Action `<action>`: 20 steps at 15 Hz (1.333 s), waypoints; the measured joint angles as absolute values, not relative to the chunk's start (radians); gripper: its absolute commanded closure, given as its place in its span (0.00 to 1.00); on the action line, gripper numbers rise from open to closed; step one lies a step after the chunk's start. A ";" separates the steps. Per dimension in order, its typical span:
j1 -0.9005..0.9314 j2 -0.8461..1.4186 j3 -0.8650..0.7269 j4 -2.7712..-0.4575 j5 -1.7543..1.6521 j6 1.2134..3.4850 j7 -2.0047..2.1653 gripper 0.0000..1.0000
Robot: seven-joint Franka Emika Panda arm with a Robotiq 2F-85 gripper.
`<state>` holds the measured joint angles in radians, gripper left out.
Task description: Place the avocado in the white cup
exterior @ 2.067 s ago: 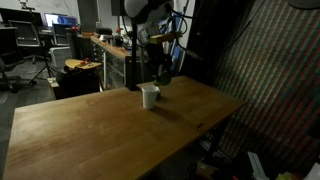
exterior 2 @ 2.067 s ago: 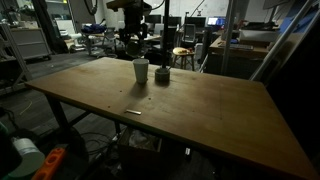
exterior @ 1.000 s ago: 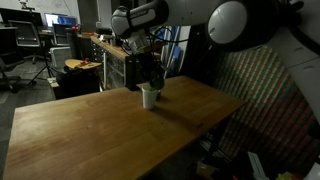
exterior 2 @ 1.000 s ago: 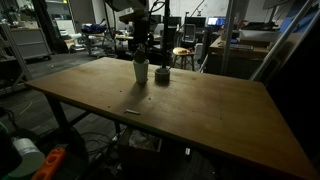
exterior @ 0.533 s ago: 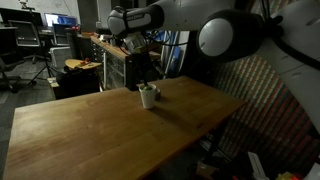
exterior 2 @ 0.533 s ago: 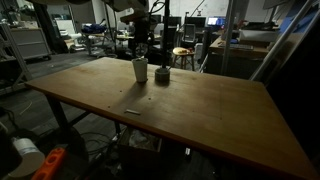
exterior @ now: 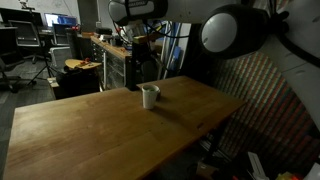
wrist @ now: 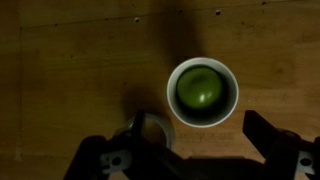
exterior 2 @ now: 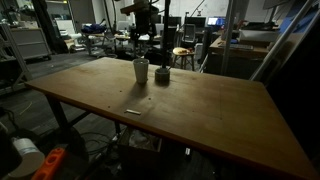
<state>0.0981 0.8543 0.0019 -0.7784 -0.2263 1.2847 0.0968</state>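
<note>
Wooden worktop (wrist: pixel 60 60) is carrying the cup (wrist: pixel 172 95), with the avocado (wrist: pixel 200 90) sitting inside it; the tool (wrist: pixel 185 150) is hanging above in the wrist view, spread wide, gripping nothing.

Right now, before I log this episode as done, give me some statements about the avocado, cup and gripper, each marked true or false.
1. The avocado lies inside the white cup. True.
2. The gripper is shut on the avocado. False: it is open and empty, above the cup.
3. The cup lies tipped on its side. False: it stands upright.
4. A dark object stands beside the cup on the wooden table. True.
</note>
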 measured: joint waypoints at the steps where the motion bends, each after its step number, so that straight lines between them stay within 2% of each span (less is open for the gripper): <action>1: 0.093 0.843 0.003 -0.779 -0.210 1.311 0.118 0.00; 20: 0.087 0.839 0.003 -0.788 -0.194 1.343 0.142 0.00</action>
